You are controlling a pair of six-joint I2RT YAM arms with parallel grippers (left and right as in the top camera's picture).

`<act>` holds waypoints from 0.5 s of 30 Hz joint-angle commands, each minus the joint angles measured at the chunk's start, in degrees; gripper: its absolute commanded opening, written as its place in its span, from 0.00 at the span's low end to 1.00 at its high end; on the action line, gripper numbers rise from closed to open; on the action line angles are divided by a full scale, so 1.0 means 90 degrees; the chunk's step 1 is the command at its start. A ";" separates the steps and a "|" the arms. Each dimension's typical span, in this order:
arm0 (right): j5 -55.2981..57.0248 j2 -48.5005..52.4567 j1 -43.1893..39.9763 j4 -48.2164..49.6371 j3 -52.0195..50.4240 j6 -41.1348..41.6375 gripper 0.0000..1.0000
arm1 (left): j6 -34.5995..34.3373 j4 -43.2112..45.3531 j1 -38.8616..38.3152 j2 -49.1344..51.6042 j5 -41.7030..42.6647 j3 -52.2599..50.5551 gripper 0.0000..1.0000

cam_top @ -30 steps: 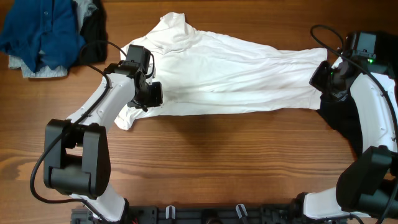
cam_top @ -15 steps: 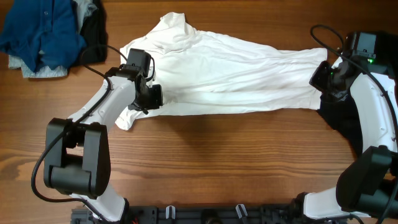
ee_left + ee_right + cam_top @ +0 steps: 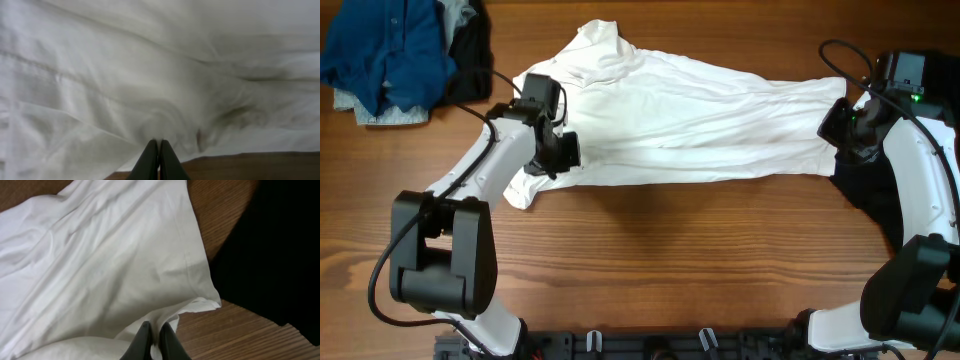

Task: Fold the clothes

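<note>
One white shirt (image 3: 700,120), left end effector (image 3: 160,142) and right end effector (image 3: 156,326) both clamped on it

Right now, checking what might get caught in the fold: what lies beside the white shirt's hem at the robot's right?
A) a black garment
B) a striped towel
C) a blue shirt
A: a black garment lies on the wood beside the hem of the white shirt.

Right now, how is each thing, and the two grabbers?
white shirt, spread out, wrinkled, unfolded
left gripper, shut on the white shirt's edge
right gripper, shut on the white shirt's corner
blue garment, crumpled in a heap
black garment, lying beside the white shirt
</note>
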 commanded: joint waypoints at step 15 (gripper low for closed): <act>-0.0308 0.0097 -0.0019 0.1151 0.0041 -0.0090 0.04 | -0.0323 0.0840 0.0068 -0.0542 -0.0192 0.1134 0.04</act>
